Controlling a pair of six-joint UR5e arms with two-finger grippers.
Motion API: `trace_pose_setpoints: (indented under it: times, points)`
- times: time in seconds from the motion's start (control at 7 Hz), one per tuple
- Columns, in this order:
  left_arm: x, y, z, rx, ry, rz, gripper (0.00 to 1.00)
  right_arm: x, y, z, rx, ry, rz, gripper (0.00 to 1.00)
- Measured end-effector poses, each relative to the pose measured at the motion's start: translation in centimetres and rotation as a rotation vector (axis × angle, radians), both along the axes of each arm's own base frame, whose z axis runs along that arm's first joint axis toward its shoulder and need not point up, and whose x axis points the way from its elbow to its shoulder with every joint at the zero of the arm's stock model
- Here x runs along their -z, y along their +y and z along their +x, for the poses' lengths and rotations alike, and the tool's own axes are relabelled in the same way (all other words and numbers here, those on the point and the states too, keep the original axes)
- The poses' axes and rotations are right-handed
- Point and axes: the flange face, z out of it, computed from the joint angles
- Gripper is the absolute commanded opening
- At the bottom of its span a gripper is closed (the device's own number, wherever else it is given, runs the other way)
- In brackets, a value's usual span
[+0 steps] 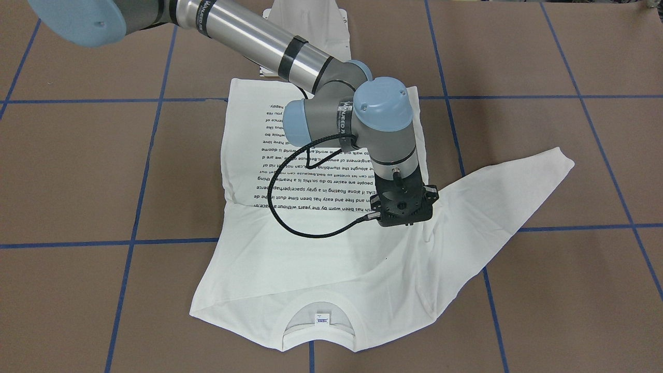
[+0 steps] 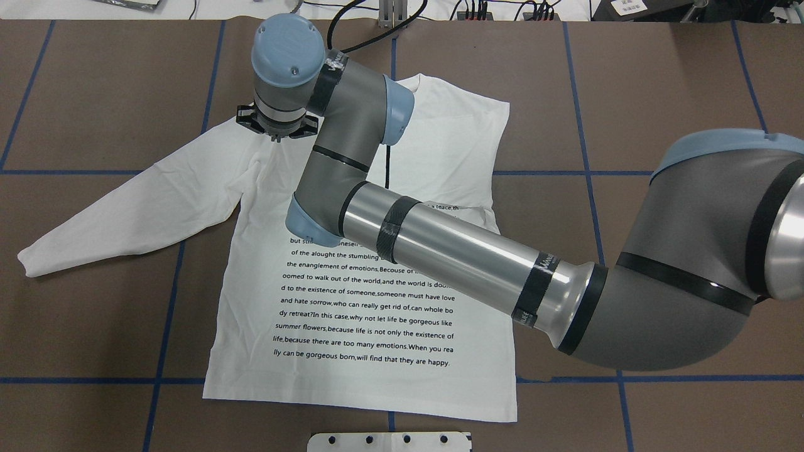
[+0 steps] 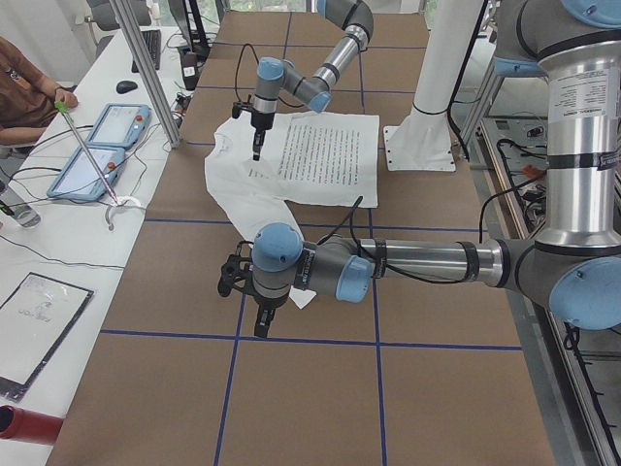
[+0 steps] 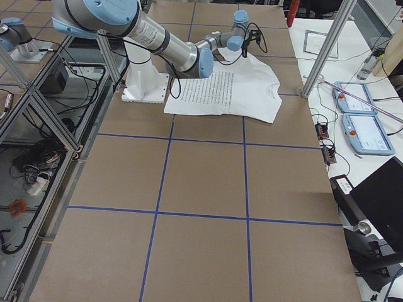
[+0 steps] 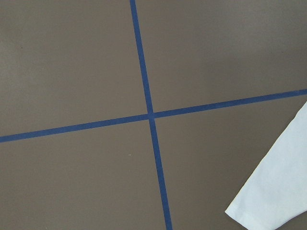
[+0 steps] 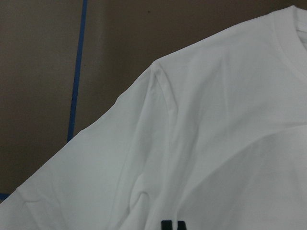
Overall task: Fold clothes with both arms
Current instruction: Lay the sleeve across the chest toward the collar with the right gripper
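Observation:
The white long-sleeved shirt (image 2: 364, 301) lies flat on the brown table, print side up, with its collar (image 1: 318, 305) and neck label (image 1: 322, 318) on the far side from the robot. One sleeve (image 2: 125, 213) stretches out to the robot's left. The other side has a straight edge with no sleeve sticking out. My right arm reaches across the shirt, and its gripper (image 1: 403, 208) points down over the shoulder where that sleeve starts. My left gripper (image 3: 260, 325) hangs over bare table beside the sleeve's cuff (image 5: 273, 191). I cannot tell whether the left gripper is open or shut; the right gripper is shut.
The white pedestal base (image 2: 389, 441) stands at the shirt's hem side. Blue tape lines (image 5: 148, 115) grid the brown table. An operators' bench with tablets (image 3: 97, 146) and a seated person (image 3: 19, 87) runs along the far edge, behind aluminium posts (image 3: 146, 68).

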Motion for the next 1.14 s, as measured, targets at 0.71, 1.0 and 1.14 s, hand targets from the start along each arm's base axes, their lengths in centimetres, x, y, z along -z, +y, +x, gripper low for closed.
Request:
trace_pose_setpoints:
  times: [0.71, 1.0, 1.14]
  points:
    - [-0.9, -0.9, 0.0, 0.005, 0.003, -0.023, 0.99, 5.3, 1.6, -0.6, -0.149, -0.100, 0.145, 1.00]
    - [-0.7, -1.3, 0.2, 0.059, 0.021, -0.069, 0.99, 5.7, 2.3, 1.5, -0.151, -0.075, 0.105, 1.00]
    - [-0.7, -1.0, 0.8, 0.111, 0.038, -0.099, 0.99, 5.5, 2.6, 4.1, -0.129, -0.001, 0.063, 1.00]
